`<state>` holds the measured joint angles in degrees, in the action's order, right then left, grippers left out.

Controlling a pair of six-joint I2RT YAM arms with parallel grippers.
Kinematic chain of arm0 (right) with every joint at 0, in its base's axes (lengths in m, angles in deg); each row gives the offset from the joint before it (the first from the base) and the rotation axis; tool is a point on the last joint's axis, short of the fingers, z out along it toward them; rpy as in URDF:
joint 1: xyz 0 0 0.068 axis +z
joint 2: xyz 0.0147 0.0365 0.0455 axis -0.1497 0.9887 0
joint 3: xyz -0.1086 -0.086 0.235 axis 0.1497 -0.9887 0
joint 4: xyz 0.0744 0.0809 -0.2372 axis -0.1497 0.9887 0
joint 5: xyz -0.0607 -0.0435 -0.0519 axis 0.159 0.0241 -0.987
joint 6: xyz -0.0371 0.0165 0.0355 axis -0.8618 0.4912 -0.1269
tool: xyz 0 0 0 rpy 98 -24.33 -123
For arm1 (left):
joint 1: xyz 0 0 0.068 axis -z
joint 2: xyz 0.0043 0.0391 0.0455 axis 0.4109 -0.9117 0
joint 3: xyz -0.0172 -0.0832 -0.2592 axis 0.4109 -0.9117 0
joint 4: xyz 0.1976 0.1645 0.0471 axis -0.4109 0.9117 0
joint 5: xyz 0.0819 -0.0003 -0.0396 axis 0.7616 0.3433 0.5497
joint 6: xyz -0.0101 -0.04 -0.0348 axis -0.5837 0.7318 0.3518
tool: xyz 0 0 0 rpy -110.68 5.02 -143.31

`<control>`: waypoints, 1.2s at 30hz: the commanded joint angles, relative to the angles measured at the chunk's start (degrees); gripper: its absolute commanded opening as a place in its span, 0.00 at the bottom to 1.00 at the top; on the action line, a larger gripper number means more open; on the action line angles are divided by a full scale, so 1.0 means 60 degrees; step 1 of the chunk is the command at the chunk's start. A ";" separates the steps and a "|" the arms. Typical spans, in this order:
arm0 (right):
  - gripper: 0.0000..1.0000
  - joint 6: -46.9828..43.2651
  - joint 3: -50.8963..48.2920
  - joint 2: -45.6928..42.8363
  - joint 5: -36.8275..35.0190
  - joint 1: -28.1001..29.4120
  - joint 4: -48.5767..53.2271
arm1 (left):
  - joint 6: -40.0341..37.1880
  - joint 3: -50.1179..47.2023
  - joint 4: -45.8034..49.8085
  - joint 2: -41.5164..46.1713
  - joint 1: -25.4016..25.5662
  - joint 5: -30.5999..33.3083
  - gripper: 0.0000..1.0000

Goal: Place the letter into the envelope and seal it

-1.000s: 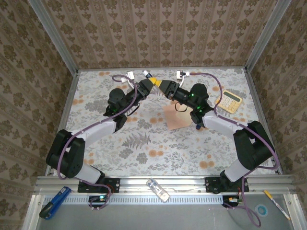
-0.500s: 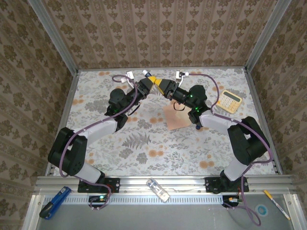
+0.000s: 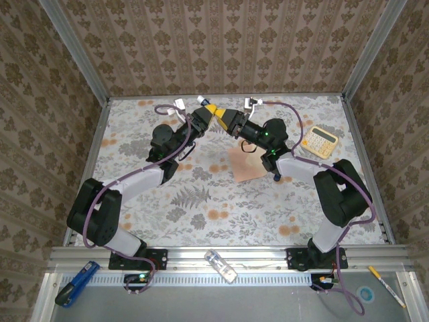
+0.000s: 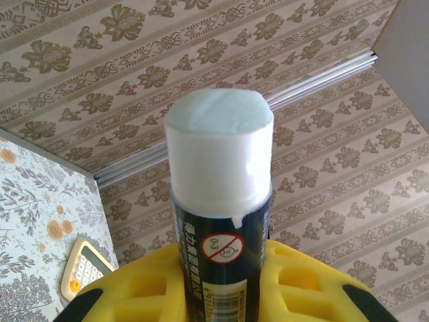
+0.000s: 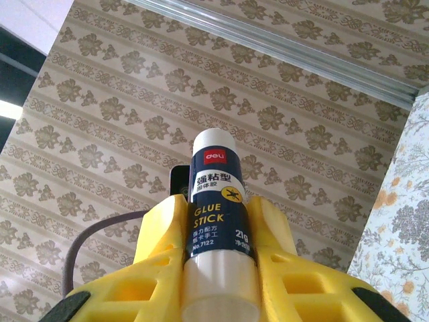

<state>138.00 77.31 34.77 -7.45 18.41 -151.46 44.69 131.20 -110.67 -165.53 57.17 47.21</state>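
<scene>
Envelope [image 3: 245, 164] on table [image 3: 201, 225], nearward of right pincer [image 3: 225, 117] clamping glue stick [image 5: 218, 181].

The envelope [image 3: 247, 168] lies flat on the desk [image 3: 201, 221], a little right of the middle and towards the far half. From where I stand it is 1 small salmon-pink paper rectangle, plain against the flowered top. It sits slightly askew to the desk's edges. Its 2 near corners lie bare. Its far edge runs under the right arm [image 3: 295, 166], so I can't make out the flap, nor tell whether it is open or folded down.
</scene>
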 commanded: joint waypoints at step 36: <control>0.28 -0.4288 0.0091 -0.3392 -0.0195 -0.1385 0.8221 | -0.4091 0.0903 0.6422 0.2938 -0.1762 -0.1162 0.81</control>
<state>119.31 75.91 17.96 -7.30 11.22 -114.61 30.29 132.60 -86.15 -150.41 46.96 41.09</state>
